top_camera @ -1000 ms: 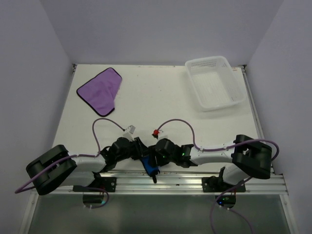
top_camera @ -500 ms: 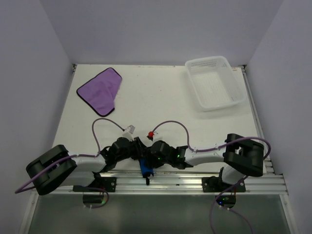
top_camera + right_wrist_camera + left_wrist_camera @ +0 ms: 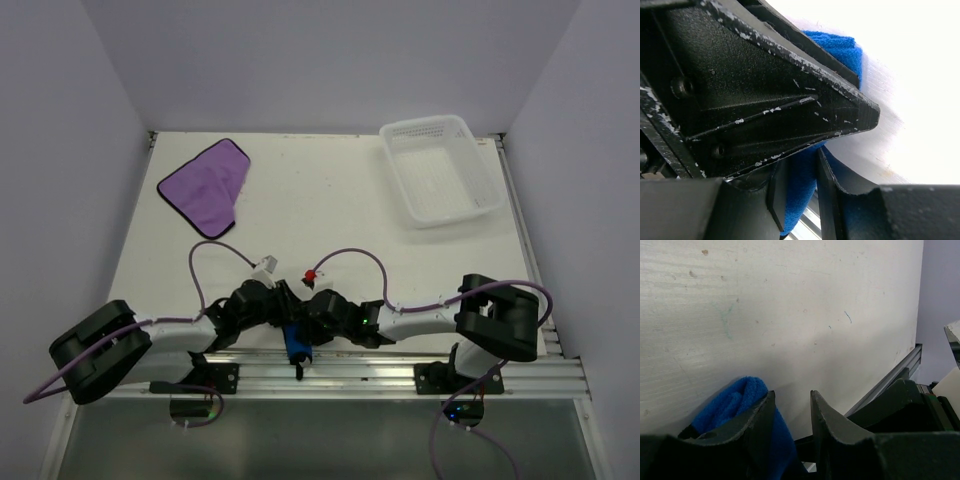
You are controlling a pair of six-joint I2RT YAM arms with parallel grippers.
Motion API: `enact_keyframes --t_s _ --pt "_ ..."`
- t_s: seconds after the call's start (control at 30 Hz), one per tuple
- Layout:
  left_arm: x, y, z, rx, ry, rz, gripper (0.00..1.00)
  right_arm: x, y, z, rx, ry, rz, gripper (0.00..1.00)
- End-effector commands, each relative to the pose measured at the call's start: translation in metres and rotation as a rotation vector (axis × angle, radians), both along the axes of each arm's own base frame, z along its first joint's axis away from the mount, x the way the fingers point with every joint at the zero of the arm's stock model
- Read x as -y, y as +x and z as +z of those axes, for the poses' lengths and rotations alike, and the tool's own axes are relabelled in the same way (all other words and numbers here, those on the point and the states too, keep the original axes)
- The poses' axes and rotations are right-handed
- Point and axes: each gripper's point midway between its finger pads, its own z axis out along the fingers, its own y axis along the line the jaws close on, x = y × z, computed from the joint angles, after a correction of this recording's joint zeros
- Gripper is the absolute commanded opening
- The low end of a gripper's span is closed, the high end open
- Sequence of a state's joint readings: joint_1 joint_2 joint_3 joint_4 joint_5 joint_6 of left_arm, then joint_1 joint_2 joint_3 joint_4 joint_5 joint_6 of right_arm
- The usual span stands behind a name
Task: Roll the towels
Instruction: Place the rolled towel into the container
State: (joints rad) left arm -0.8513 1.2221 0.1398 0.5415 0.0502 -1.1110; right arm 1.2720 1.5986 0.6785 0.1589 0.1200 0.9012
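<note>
The blue towel point(image 3: 297, 343) hangs bunched over the table's near edge, between my two grippers. My right gripper point(image 3: 313, 322) is shut on it; in the right wrist view the blue cloth point(image 3: 802, 185) is pinched between the fingers, with the left gripper's black body close in front. My left gripper point(image 3: 283, 318) has its jaws a little apart point(image 3: 792, 396). The blue towel point(image 3: 735, 400) bulges beside and wraps round its left finger point(image 3: 757, 422). The purple towel point(image 3: 205, 185) lies flat at the far left, away from both grippers.
A white perforated basket point(image 3: 425, 126) stands at the far right. The metal rail point(image 3: 400, 372) runs along the near edge just below the grippers. Purple cables point(image 3: 355, 252) loop over the table behind the wrists. White walls close in on three sides.
My right gripper has moved a little left with the blue towel, closing against the left gripper. The left arm has barely moved. The purple towel has stayed put.
</note>
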Motion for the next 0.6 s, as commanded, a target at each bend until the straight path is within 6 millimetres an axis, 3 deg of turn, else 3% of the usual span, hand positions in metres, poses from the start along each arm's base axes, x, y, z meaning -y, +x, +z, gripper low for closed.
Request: enact_keyframes --t_s 0.0,0.07,0.27,0.57 --pt "-0.02 0.005 -0.018 0.001 0.147 0.036 0.4 0.009 -0.01 -0.012 -0.022 -0.035 0.004 0.07" --pt "-0.022 0.012 -0.009 0.03 0.169 0.045 0.43 0.011 -0.009 -0.011 -0.019 -0.036 -0.003 0.0" --pt "-0.04 0.038 0.024 0.127 0.215 0.117 0.55 0.015 -0.009 -0.013 -0.014 -0.051 -0.006 0.0" --pt "-0.062 0.065 0.058 0.199 0.246 0.188 0.58 0.024 -0.008 -0.011 0.009 -0.095 0.006 0.0"
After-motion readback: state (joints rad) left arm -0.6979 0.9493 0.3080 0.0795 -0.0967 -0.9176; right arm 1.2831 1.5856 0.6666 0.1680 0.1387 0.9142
